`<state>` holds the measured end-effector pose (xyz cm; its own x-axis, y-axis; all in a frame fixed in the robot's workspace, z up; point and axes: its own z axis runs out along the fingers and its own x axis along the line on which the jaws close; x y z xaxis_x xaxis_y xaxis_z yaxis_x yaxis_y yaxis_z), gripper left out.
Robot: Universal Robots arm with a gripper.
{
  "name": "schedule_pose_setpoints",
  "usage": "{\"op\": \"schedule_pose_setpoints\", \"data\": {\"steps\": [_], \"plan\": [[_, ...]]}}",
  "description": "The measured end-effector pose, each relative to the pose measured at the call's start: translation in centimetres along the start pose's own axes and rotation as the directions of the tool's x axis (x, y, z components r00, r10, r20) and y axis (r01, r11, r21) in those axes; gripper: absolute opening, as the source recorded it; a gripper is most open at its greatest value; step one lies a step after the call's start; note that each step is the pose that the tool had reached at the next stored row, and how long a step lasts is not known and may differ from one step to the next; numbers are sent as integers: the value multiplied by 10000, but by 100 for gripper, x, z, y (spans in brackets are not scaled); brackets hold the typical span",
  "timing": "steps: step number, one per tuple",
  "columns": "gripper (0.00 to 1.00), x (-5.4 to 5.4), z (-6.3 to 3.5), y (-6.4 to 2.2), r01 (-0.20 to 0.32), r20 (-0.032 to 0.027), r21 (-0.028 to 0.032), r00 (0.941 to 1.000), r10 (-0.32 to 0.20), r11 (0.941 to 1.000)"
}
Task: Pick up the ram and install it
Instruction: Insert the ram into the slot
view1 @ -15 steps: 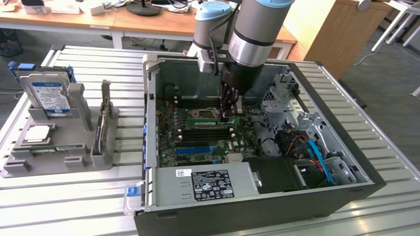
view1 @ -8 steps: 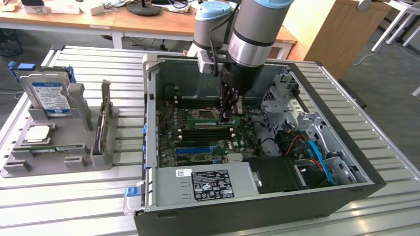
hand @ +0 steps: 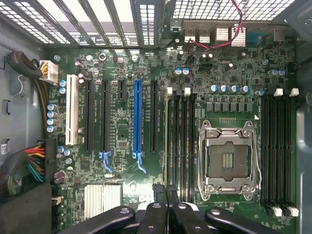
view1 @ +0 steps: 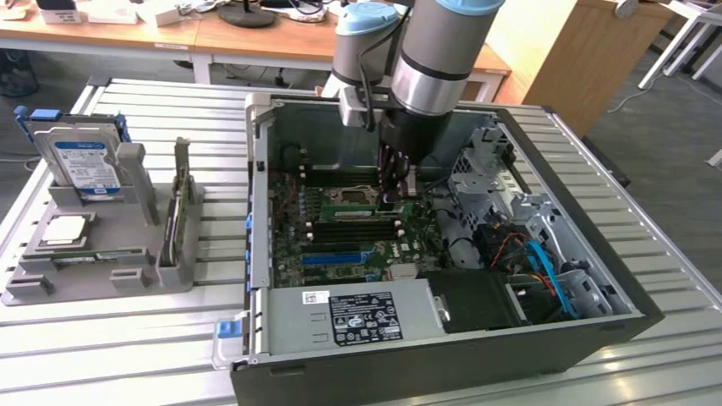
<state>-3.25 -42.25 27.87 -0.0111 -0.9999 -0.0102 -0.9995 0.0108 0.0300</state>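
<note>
Two jaws sit clenched together just over the black memory slots (hand: 181,141).

It was a lab or workshop: an open computer case (view1: 451,359) lay on a slatted metal counter (view1: 113,347), with wooden office desks (view1: 124,38) behind.

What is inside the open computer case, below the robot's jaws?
A green motherboard with an empty processor socket, black memory slots and a blue slot. The jaws hide one end of the memory slots.

Matt metal case (view1: 474,359), shiny ribbed metal table (view1: 113,338)
</note>
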Motion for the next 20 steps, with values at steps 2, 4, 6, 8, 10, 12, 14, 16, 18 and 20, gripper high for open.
{"op": "schedule_pose_setpoints", "data": {"steps": [2, 4, 6, 8, 10, 12, 14, 16, 18, 20], "plan": [[12, -1, 4, 3, -2, 1, 0, 10000, 2, 10000], [12, -3, 9, 8, -3, -1, 0, 10000, 3, 10000], [12, -6, 14, 12, -2, -4, 0, 10000, 2, 10000], [12, -6, 22, 13, 0, -3, 1, 10000, 0, 10000], [12, -6, 35, 15, -1, -12, 1, 10000, 1, 10000], [12, -6, 53, 15, -1, -17, 3, 10000, 1, 10000], [12, -6, 70, 16, -2, -23, 4, 10000, 2, 10000], [12, -6, 87, 16, -2, -28, 4, 10000, 2, 10000], [12, -6, 104, 16, -3, -33, 4, 10000, 3, 10000], [12, -6, 117, 16, -2, -38, 4, 10000, 2, 10000]]}}
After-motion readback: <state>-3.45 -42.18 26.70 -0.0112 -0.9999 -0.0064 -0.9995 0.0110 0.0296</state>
